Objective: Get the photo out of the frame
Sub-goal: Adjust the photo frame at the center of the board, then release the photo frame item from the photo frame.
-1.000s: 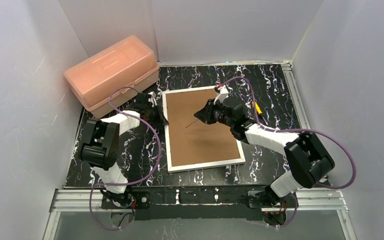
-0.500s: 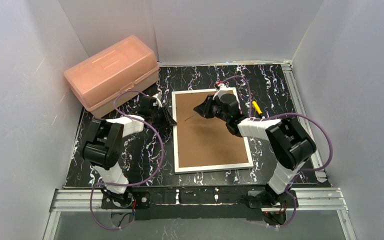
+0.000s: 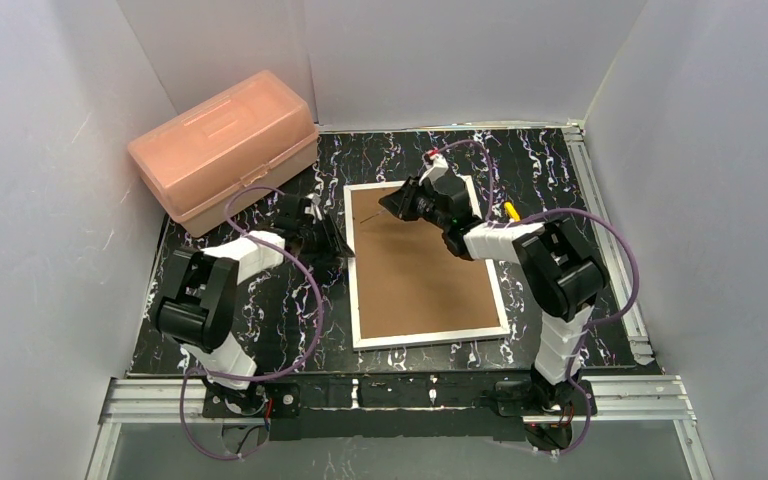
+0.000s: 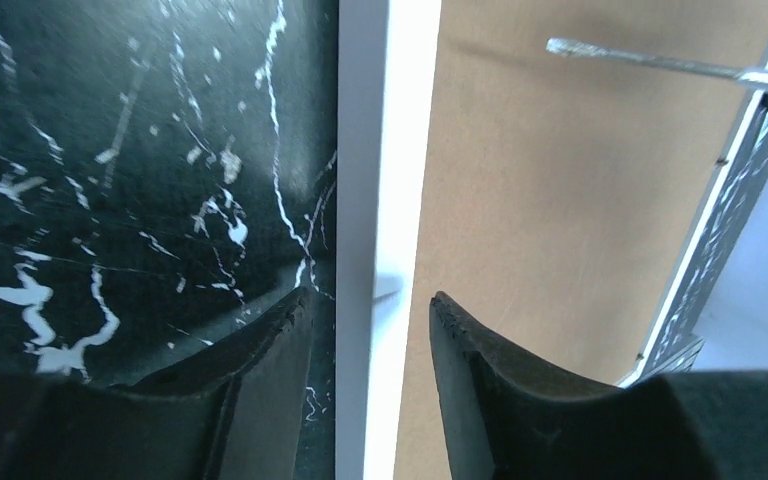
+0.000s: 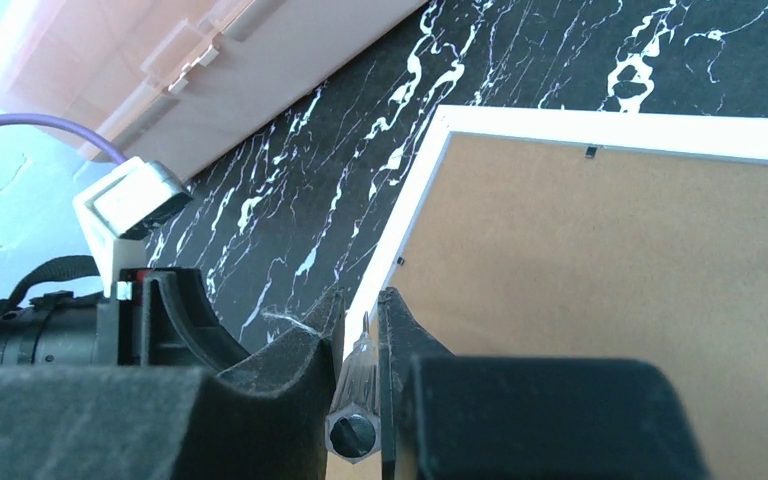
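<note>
Astride rim of frame (image 4: pixel 388 150) with left hand (image 4: pixel 370 300) apart, rim running straight ahead; right hand (image 5: pixel 362 300) clamped on screwdriver (image 5: pixel 352 420).

Three plain white walls close in the work area: a back wall (image 3: pixel 440 50), a left wall (image 3: pixel 40 220) and a right wall (image 3: pixel 720 200). They meet at straight vertical corners. The table top (image 3: pixel 550 160) is black with white marble-like veins. A pale pink plastic box (image 3: pixel 225 140) with its lid shut sits in the far left corner, close to the walls. A silver metal rail (image 3: pixel 660 395) runs along the near edge, and another rail (image 3: pixel 585 170) runs along the right side. The light is soft and even, with faint shadows.
</note>
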You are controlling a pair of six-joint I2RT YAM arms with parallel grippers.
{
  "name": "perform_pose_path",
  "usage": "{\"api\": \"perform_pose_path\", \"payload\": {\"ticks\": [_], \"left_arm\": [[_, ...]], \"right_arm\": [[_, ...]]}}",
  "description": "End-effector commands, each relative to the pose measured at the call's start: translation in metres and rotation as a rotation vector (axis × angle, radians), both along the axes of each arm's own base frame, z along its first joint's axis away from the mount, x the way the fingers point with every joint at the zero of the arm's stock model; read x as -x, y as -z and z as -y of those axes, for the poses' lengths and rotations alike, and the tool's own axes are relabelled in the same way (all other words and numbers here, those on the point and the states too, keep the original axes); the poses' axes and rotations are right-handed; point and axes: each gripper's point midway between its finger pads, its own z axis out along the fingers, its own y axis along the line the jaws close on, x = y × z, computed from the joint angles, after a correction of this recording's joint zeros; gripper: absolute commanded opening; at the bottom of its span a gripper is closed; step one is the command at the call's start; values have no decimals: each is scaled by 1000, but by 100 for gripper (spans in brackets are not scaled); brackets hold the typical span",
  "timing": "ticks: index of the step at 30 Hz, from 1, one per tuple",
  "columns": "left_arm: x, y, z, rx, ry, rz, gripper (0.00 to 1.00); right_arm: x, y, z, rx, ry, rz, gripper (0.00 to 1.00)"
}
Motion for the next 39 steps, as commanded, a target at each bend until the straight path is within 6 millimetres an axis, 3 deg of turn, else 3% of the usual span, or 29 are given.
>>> {"api": "perform_pose_path", "payload": {"ticks": [1,4,8,16,39], "left_arm": [[-21,-21,-15,61,-100,60,42],[-39,-26,-21,82,-135,81,35],[-62,-31,-20,91,-134,106,34],[-93,-29,-16,144,-133,125,28],[-120,-10,-6,186,-100,97,25]], "right_arm": [[-22,-17,-3,-66,1,57,1],[-29,-13,-1,-87,1,54,1],[-34,-5,-3,-95,-9,42,1],[-36,12,-10,-117,-36,8,1],[-41,37,-17,-128,-47,-32,1]]}}
